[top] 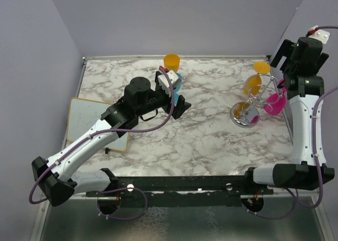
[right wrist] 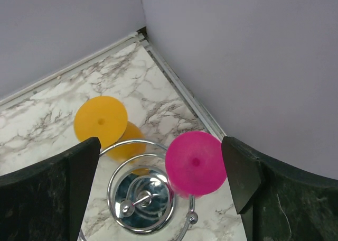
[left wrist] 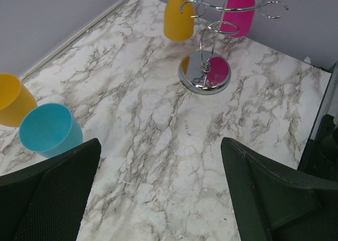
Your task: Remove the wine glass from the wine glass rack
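Over on my right side of the surface (top: 211, 146), the job has not really begun. The shiny rack (top: 246, 116) stands near the far right corner. Two wine glasses hang on it upside down, with their round feet on top: a pink glass (top: 274, 102) and a yellow glass (top: 253, 85). No glass is off the rack yet.

My right gripper (right wrist: 160, 161) hangs over the rack and looks down on it. Its fingers are spread wide and it has nothing in it. The pink foot sits under the gap, so I think that is the glass to take. What is left: come down, close on a glass, slide it out of its wire arm and lift it away.

My left gripper (left wrist: 158, 193) is wide open too and holds nothing. It is over the middle of the surface, well apart from the rack.

Near it stand a blue cup (left wrist: 50, 129) and a yellow cup (left wrist: 10, 99), close together. The yellow cup looks empty from above. So does the blue one. The hanging glasses are upside down, so nothing can be in them.
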